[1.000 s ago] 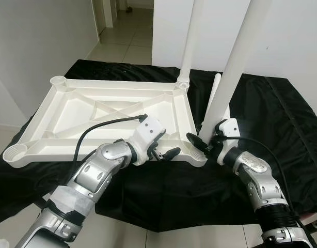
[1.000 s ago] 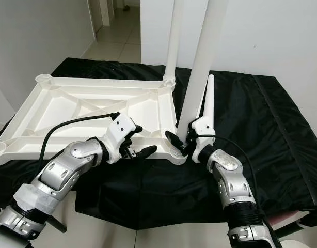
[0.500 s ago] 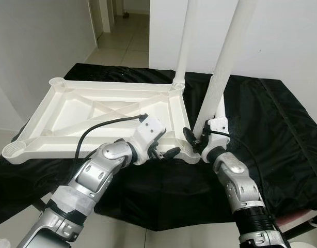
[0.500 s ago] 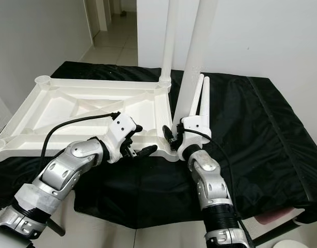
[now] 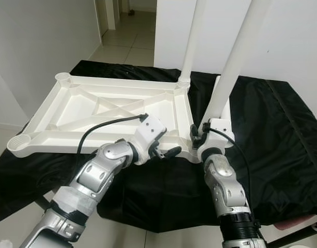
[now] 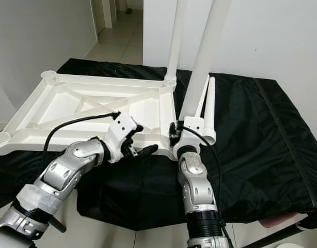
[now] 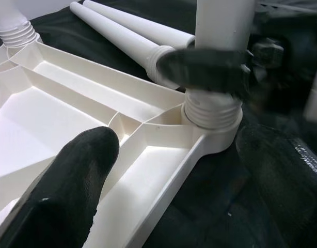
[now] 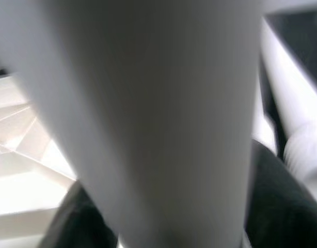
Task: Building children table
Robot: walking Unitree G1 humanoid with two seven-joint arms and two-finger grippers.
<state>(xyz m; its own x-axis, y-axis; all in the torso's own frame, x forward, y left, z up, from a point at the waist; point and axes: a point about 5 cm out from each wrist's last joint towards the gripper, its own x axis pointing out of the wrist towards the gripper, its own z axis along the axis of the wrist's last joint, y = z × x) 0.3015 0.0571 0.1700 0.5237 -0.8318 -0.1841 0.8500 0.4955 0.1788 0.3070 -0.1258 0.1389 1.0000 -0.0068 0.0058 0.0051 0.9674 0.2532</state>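
1. A white plastic tabletop (image 5: 104, 111) lies upside down, ribs up, on a surface draped in black cloth (image 5: 282, 139). It takes up the scene from about 9 o'clock to the centre.
2. Two white legs stand upright in its corner sockets: the far leg (image 5: 192, 36) at 12 o'clock and the near leg (image 5: 236, 57) at the tabletop's near right corner, towards 1 o'clock.
3. In the left wrist view, the near leg's ribbed foot sits in its corner socket (image 7: 212, 116).
4. Two loose legs (image 6: 209, 106) lie side by side on the cloth just beyond that corner, pointing away from the robot.
5. The right gripper (image 6: 175, 135) is at the base of the near leg, just above the socket. Its black fingers (image 7: 205, 70) are wrapped around the leg, clamping it. In the right wrist view the leg's white shaft is blurred and very close, with a dark finger on each side.
6. The left gripper (image 5: 166, 151) is at the tabletop's near edge, at about 5 o'clock from the tabletop's middle. Its jaws are spread wide, with one finger (image 7: 70, 181) over the ribbed inside and the other outside the rim, above the cloth.
7. Tiled floor (image 5: 125, 44) runs along a corridor at 11 o'clock, beside a white wall (image 5: 298, 46).
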